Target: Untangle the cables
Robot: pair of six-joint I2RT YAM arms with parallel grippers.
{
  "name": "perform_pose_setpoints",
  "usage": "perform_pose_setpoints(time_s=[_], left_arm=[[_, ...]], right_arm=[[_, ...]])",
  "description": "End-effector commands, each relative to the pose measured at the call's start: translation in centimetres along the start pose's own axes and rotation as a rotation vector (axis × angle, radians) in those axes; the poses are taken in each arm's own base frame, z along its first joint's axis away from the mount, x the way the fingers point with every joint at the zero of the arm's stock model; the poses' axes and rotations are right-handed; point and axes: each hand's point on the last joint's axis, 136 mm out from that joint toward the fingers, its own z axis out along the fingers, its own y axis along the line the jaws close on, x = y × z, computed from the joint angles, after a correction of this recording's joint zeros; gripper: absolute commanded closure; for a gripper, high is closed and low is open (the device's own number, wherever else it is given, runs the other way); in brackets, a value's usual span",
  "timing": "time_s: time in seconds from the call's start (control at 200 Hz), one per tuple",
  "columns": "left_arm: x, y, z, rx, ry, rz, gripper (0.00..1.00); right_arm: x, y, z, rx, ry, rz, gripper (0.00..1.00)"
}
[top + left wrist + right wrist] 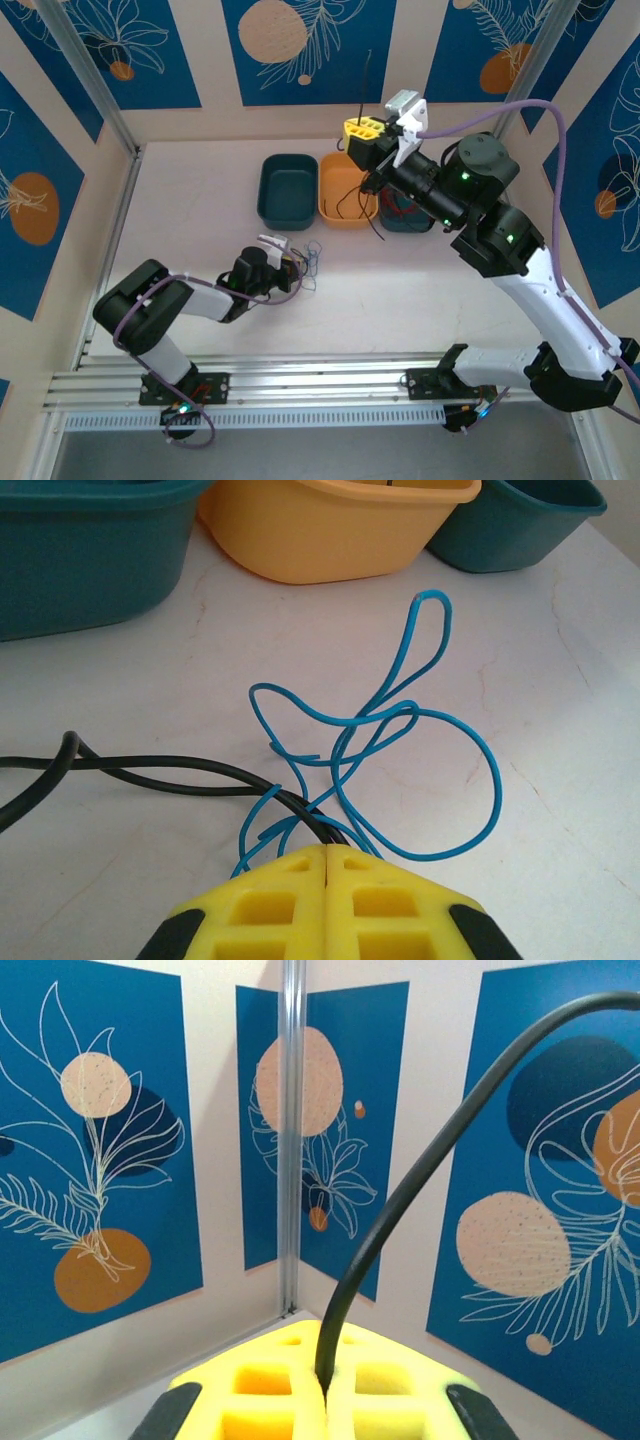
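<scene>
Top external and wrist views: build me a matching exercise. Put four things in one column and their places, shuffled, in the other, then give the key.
Things
1. blue cable
2. black cable
3. orange bin
4. teal bin

Places
A. left end of the bin row
B. clamped in the shut right jaws, raised off the table
C. loose loops on the table, running into the shut left jaws
D. between two teal bins

Pairs: 1-C, 2-B, 3-D, 4-A
</scene>
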Motion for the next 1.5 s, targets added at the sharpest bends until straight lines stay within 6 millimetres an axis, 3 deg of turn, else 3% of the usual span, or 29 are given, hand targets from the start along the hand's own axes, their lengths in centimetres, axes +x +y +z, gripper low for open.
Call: perform_pose_setpoints(time_s=[0.0, 0.105, 0.345, 0.54, 0.765, 0.945, 1.195, 1.491], left_arm=[[-0.8, -0.5, -0.3, 0.012, -0.031, 0.003, 0.99], [-1.6, -1.2, -0.7, 0.035, -0.047, -0.003, 0.83], [-4.1, -2.4, -3.2, 0.043, -0.083, 0.018, 0.48], [-6.4, -2.0, -6.9, -0.052, -0.139, 0.064, 0.0], [-8.6, -1.2, -11.3, -0.159, -0.2, 0.12, 0.0], [-9.7, -0.9, -13.6, -0.204, -0.26, 0.134, 0.0], [-10.2, -0.9, -14.5, -0.223, -0.269, 0.161, 0.0], [-10.0, -1.0, -14.4, -0.216, -0.266, 0.165, 0.0]], right_arm=[[-1.6, -1.0, -0.9, 0.049, -0.031, -0.028, 1.0], [0.0, -2.6, 0.2, 0.1, 0.036, 0.0, 1.0], [6.4, -8.2, 4.2, 0.16, 0.278, 0.18, 1.0], [11.6, -11.8, 7.6, 0.165, 0.386, 0.286, 1.0], [17.2, -16.5, 10.2, 0.223, 0.471, 0.392, 1.0], [21.6, -18.7, 11.7, 0.254, 0.538, 0.428, 1.0], [27.4, -19.9, 13.7, 0.251, 0.63, 0.414, 1.0], [33.9, -19.0, 13.9, 0.218, 0.702, 0.504, 1.0]])
